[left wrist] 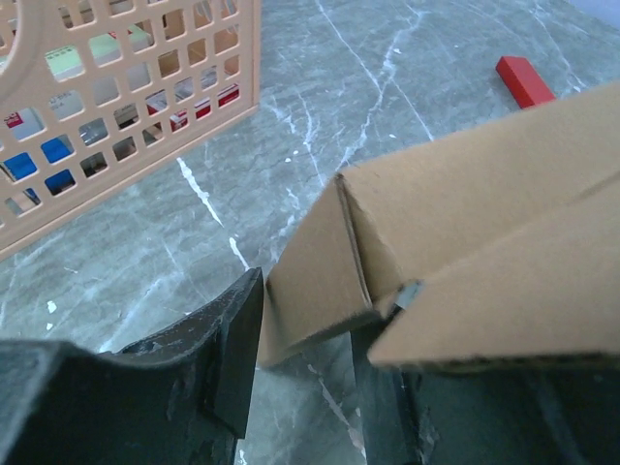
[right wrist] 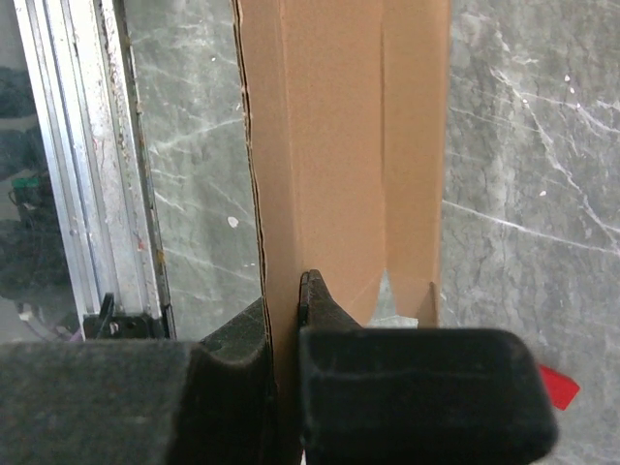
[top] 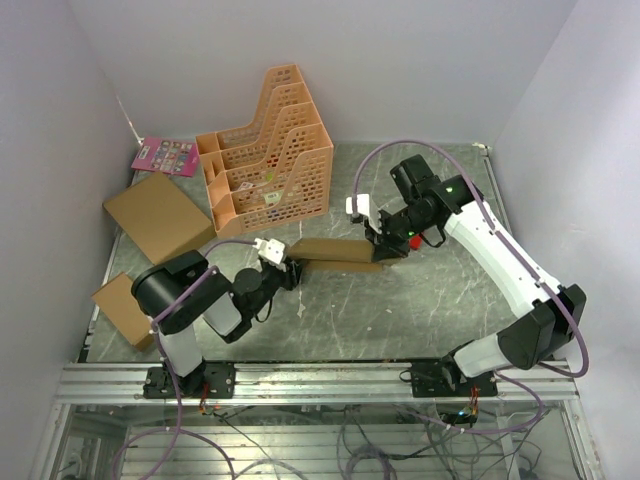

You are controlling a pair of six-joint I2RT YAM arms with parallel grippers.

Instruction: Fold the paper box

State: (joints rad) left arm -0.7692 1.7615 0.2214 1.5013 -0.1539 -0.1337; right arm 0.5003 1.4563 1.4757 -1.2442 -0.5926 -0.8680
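The paper box (top: 335, 250) is a partly folded brown cardboard piece at the table's middle, held up between my two arms. My right gripper (top: 385, 245) is shut on its right end; in the right wrist view the fingers (right wrist: 283, 291) pinch one cardboard wall (right wrist: 339, 145). My left gripper (top: 290, 268) is at the box's left end. In the left wrist view its jaws (left wrist: 308, 312) are partly open, with the box's end flap (left wrist: 320, 276) between the fingertips and a top panel (left wrist: 504, 242) over the right finger.
An orange mesh file rack (top: 265, 150) stands behind the box, close in the left wrist view (left wrist: 116, 107). A larger flat brown box (top: 158, 215) and a smaller one (top: 122, 308) lie at the left. A pink card (top: 165, 155) lies at the back left. A red block (left wrist: 524, 79) lies near the right gripper.
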